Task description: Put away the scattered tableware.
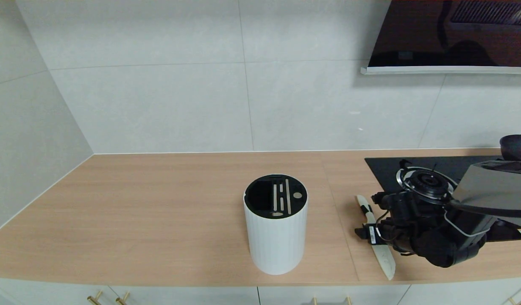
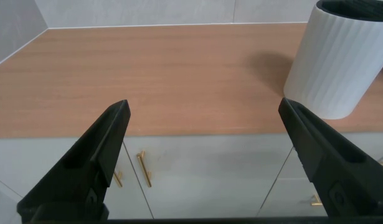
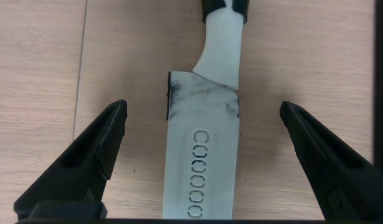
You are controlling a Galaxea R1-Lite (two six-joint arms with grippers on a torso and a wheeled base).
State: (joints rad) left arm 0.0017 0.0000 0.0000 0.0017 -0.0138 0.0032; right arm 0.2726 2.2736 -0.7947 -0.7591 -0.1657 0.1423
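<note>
From the head view, the white knife with a grey-marbled blade and a black-banded handle (image 1: 383, 258) lies flat on the light wooden table (image 1: 158, 212), to the right of the white ribbed cylindrical holder with a black slotted top (image 1: 276, 228) and just beside the black cooktop (image 1: 383, 167). My right end effector (image 1: 370, 216) hangs directly over the knife with its fingers spread wide and nothing in them. In the left wrist view my left end effector (image 2: 202, 143) is also wide open and empty, out over the table's front edge, with the holder (image 2: 340, 62) near one finger and the pale cabinet fronts with brass pulls (image 2: 144, 169) below. In the right wrist view the knife (image 3: 203, 155) runs lengthwise between my open fingers (image 3: 98, 155), apart from both, and the spot where blade meets handle (image 3: 223, 37) sits about midway between them. I judge the knife light and stiff, smooth enough to slip, and if the blade is ceramic, brittle at edge and tip. Lying flat, it offers little height to pinch, so I would close across the thicker handle or the neck just behind the blade, not the thin flat, and carry it point-down to a long slot in the holder
</note>
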